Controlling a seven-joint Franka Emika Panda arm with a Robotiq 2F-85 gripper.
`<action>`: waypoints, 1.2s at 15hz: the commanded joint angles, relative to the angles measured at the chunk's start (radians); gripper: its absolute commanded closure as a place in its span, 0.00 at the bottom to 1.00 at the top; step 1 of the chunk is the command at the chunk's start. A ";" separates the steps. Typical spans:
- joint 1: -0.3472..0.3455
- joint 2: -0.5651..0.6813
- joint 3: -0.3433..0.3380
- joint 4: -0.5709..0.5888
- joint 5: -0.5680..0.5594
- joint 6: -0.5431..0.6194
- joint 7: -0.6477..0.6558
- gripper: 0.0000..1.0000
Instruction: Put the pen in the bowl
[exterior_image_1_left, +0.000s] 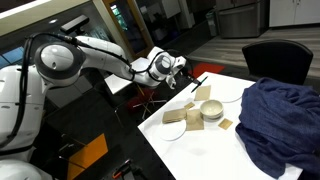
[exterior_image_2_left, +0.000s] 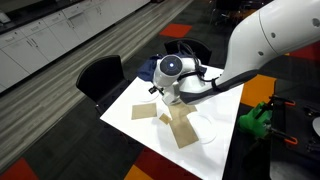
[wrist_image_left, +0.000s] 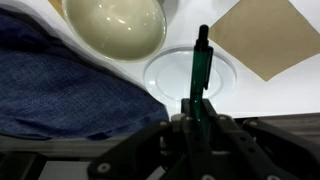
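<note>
In the wrist view my gripper (wrist_image_left: 197, 112) is shut on the dark pen (wrist_image_left: 201, 60), which sticks out forward over a flat white plate (wrist_image_left: 165, 75). The cream bowl (wrist_image_left: 115, 25) lies beyond and to the left of the pen tip, apart from it. In an exterior view the gripper (exterior_image_1_left: 180, 70) hovers above the white table with the pen (exterior_image_1_left: 194, 81) slanting down, and the bowl (exterior_image_1_left: 212, 111) sits further along the table. In an exterior view the gripper (exterior_image_2_left: 186, 92) hides the bowl.
A dark blue cloth (exterior_image_1_left: 280, 120) lies heaped beside the bowl and shows in the wrist view (wrist_image_left: 60, 90). Tan square pieces (exterior_image_1_left: 203, 92) (exterior_image_2_left: 182, 130) (wrist_image_left: 265, 35) lie on the table. A black chair (exterior_image_2_left: 100, 75) stands at the table's edge. A green object (exterior_image_2_left: 255, 120) is nearby.
</note>
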 joint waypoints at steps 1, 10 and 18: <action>0.052 -0.045 -0.079 -0.111 -0.040 0.055 0.108 0.97; 0.069 -0.038 -0.142 -0.195 -0.021 0.087 0.170 0.97; 0.061 0.031 -0.179 -0.160 0.004 0.149 0.171 0.97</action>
